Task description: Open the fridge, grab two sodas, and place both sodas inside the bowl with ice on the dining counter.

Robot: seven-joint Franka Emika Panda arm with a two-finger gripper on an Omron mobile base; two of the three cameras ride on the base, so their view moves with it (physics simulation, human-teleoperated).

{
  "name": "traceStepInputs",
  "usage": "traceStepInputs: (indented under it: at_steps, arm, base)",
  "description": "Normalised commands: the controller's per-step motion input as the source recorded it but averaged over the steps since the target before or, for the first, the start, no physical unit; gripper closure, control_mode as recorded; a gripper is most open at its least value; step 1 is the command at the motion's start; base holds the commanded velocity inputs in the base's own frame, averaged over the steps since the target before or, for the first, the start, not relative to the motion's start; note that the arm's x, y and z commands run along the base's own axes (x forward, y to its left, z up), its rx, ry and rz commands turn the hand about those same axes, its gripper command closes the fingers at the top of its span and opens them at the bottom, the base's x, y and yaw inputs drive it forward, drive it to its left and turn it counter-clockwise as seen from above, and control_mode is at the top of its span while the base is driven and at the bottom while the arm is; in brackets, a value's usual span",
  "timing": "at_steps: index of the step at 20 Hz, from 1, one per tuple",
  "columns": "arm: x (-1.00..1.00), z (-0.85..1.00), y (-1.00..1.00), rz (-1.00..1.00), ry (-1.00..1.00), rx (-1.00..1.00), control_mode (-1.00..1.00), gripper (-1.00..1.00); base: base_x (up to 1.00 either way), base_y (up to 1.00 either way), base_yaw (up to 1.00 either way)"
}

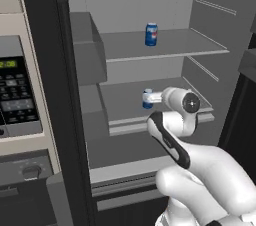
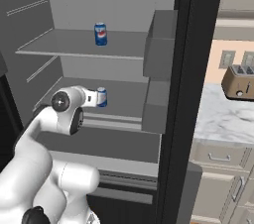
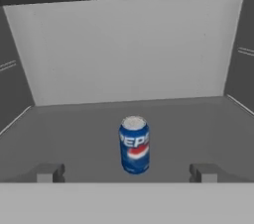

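Inside the opened fridge (image 1: pixel 150 0), smooth grey flat shelves are seen. One glossy cylindrical soda can (image 3: pixel 134 144) stands upright on the lower shelf (image 3: pixel 198 124), between the spread-apart pincer (image 3: pixel 126 172) fingertips, untouched. A second can (image 1: pixel 151 34) stands on the upper shelf (image 1: pixel 190 42).

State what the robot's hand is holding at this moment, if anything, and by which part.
Nothing is held. The hand is open, its fingertips standing apart on either side of the lower soda, not touching it.
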Motion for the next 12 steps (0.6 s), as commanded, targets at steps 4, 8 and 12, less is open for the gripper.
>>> traceStepInputs:
  at_steps: [4, 8, 12]
  arm:
    - [0.02, -0.36, 0.0, 0.0, 0.0, -0.15, -1.0, -1.0]
    - [0.18, -0.15, 0.01, 0.0, 0.0, -0.06, -1.0, -1.0]
    - [0.29, -0.01, 0.03, 0.0, 0.0, 0.0, -1.0, -1.0]
  base:
    - [0.0, 0.0, 0.0]
    - [0.0, 0.0, 0.0]
    - [0.0, 0.0, 0.0]
